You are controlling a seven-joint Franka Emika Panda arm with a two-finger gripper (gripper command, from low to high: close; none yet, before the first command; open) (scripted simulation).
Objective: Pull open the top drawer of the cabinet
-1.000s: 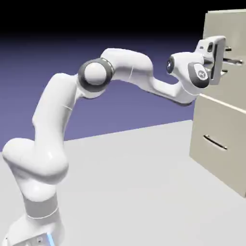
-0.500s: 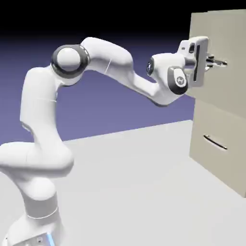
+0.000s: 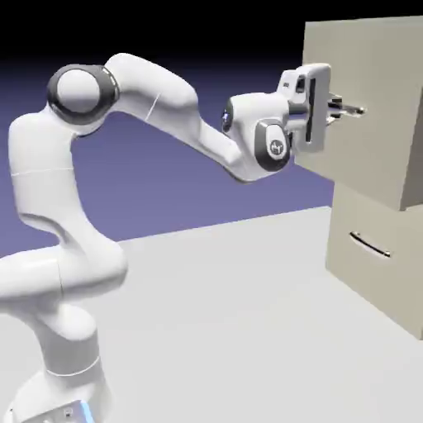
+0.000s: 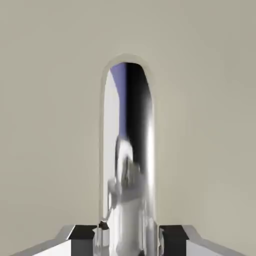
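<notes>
Step in hand: drawing the top drawer (image 3: 363, 107) out of the cabinet (image 3: 376, 256), as I judge it; the drawer box already juts well forward of the lower front, so the pull looks well along.
How to do it well: pull straight away from the cabinet, along the line the drawer slides on, with the hand kept level so the handle (image 3: 347, 108) does not twist or slip out sideways. A steady, even draw is safer than a jerk, and the grip should not be eased until the drawer is out far enough.
Pincer: the pincer (image 3: 337, 109) is clamped on the handle; in the hand view the two grey fingertips (image 4: 82, 235) sit tight against either side of the shiny bar (image 4: 127, 160), with no gap to see.
Where the drawer is: at the top of the cabinet, standing out toward the arm (image 3: 157, 91), overhanging the lower drawer (image 3: 372, 248) and the surface (image 3: 240, 314) in front of the cabinet.
Drawer's look: plain beige, flat-fronted, box-shaped; its front fills the hand view around the bar.
Handle's look: a thin bar, dark from the exterior view, mirror-bright close up, standing off the drawer front.
Lower drawer: flush in the cabinet, its own thin dark handle (image 3: 369, 245) untouched.
</notes>
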